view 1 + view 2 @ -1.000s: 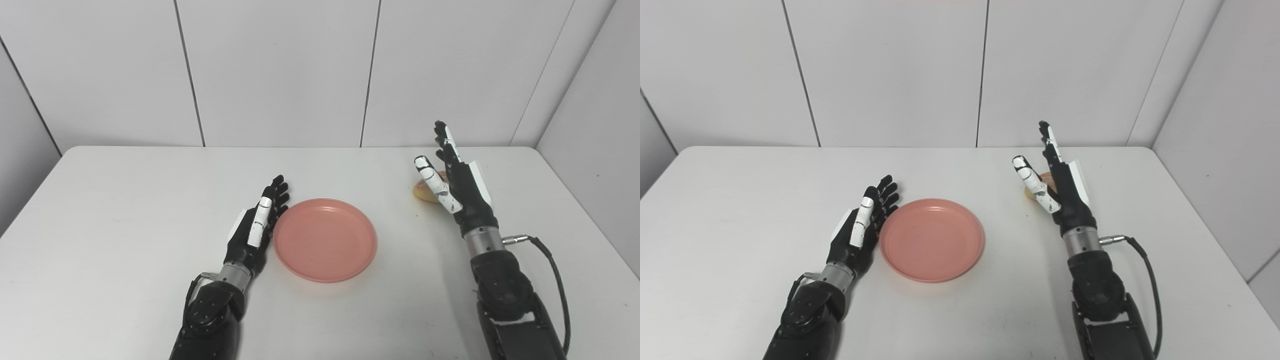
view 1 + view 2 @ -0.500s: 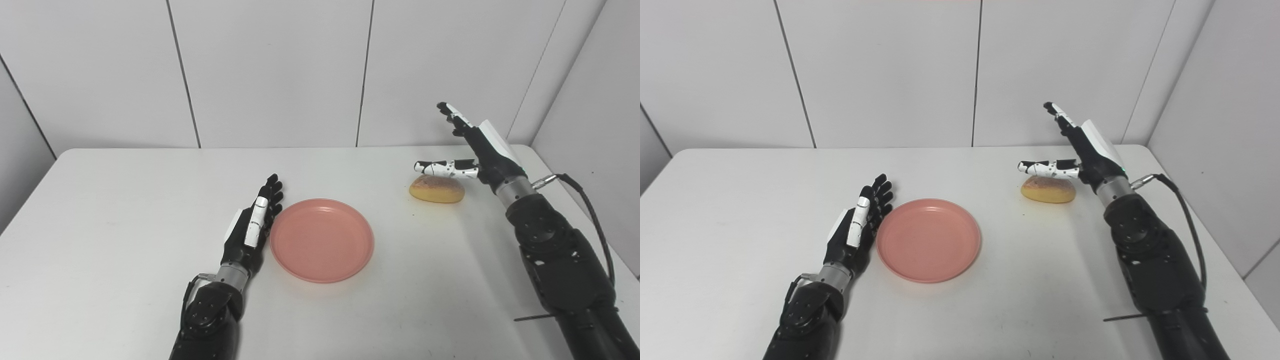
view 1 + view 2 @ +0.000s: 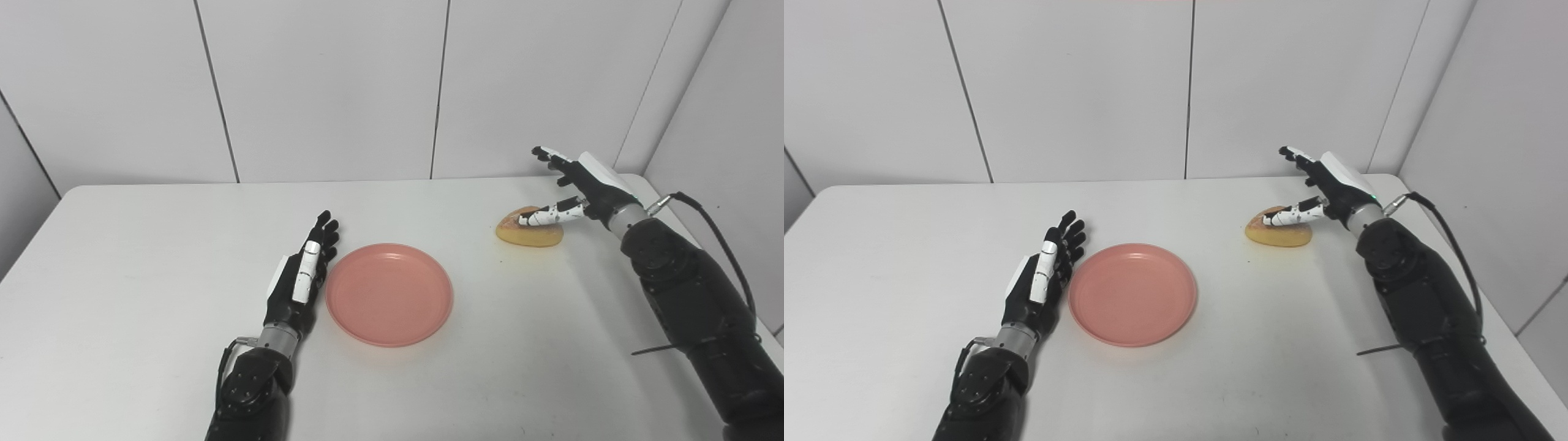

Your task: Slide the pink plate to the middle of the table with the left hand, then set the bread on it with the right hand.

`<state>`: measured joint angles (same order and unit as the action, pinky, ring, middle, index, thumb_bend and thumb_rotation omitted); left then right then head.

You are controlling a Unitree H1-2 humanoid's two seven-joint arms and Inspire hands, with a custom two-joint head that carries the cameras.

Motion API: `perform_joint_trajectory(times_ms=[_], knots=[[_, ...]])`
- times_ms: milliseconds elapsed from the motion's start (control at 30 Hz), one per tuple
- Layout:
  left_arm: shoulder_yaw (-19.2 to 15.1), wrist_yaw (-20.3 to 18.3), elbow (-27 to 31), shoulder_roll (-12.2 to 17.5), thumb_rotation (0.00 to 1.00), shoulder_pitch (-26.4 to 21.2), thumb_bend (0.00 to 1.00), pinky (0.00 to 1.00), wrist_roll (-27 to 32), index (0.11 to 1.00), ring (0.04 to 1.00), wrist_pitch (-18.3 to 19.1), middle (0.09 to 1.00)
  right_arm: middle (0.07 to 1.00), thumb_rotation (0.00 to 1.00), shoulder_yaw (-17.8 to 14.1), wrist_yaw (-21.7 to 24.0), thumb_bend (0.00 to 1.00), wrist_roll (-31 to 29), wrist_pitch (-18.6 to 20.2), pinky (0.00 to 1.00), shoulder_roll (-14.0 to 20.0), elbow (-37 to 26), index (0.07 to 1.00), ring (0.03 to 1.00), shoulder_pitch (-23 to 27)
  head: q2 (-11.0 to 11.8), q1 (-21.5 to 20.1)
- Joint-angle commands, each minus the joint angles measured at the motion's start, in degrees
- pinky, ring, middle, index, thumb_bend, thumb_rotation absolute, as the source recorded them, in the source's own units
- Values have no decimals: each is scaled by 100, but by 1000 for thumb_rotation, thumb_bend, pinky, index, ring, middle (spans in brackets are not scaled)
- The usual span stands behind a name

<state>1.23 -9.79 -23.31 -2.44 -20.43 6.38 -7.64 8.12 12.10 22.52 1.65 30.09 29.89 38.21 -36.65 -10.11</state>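
Pink plate [image 3: 389, 294] sits low in the centre of the frame on the white table [image 3: 122, 318], the left hand [image 3: 300, 278] flat against its left rim, fingers spread. Farther back, at right, the right hand [image 3: 579, 187] hovers spread over the bread [image 3: 528, 231], thumb resting on it. A shallow closing could nudge the loaf away rather than grip it.

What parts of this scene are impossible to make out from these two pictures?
- Both views: whether the right hand touches the bread; its thumb covers the top.
- Both views: the left hand palm faces away.
- The table near edge is cut off by the frame.
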Motion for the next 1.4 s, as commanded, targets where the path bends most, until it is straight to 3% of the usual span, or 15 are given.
perform_joint_trajectory(times_ms=[0, 133, 267, 300, 333, 433, 700, 867, 1100, 1167, 1233, 1367], knots=[[-25, -34, -97, -72, 1000, 155, 678, 1000, 123, 970, 995, -101, 985, 933, 262, -12, -26, 914, -14, -95, 808, 114, 14, 929, 910, 425, 8, 1], [-19, -29, -56, -75, 1000, 168, 682, 1000, 130, 971, 996, -58, 984, 940, 255, 112, 4, 923, 21, -99, 753, 45, 404, 933, 881, 565, -1, 6], [-11, -53, -54, -65, 1000, 177, 683, 1000, 139, 970, 997, -85, 986, 953, 255, 213, -28, 953, 17, -266, 801, 2, 720, 929, 901, 668, 0, -1], [-3, -54, -53, -59, 1000, 180, 679, 1000, 130, 970, 999, -98, 988, 959, 255, 240, -16, 955, 11, -278, 771, -13, 797, 932, 887, 695, 0, -3], [6, -48, -54, -54, 1000, 183, 676, 1000, 119, 971, 999, -110, 989, 963, 250, 261, -2, 959, 0, -288, 669, -27, 866, 937, 825, 719, 0, -3], [9, -39, -44, -52, 1000, 188, 677, 1000, 140, 970, 996, -98, 985, 963, 231, 364, -8, 962, 41, -326, 593, -48, 1023, 940, 770, 778, -19, 5], [10, -72, -9, -67, 1000, 202, 674, 1000, 196, 969, 992, -78, 984, 945, 211, 621, -34, 957, 238, -218, 701, -100, 1217, 933, 842, 874, -2, 19], [-3, -77, 16, -82, 1000, 205, 668, 1000, 264, 965, 992, -17, 981, 946, 209, 784, -47, 942, 348, -373, 807, -129, 1402, 933, 908, 903, -3, 22], [20, -68, 29, -66, 1000, 215, 660, 1000, 255, 971, 994, -31, 984, 901, 134, 1027, -219, 897, 654, -420, 750, -146, 1499, 888, 871, 936, -8, 10], [19, -84, 41, -64, 1000, 218, 661, 1000, 281, 973, 996, -4, 985, 867, 79, 1017, -361, 845, 678, -539, 725, -153, 1494, 846, 840, 897, -8, 10], [12, -95, 56, -70, 1000, 222, 663, 1000, 316, 972, 997, 23, 986, 760, 10, 964, -556, 764, 660, -711, 636, -169, 1512, 767, 730, 851, -18, 17], [43, -54, 101, -61, 1000, 237, 660, 995, 239, 968, 986, 29, 978, 697, 0, 893, -897, 695, 655, -923, 507, -200, 1554, 717, 618, 794, -25, 13]])
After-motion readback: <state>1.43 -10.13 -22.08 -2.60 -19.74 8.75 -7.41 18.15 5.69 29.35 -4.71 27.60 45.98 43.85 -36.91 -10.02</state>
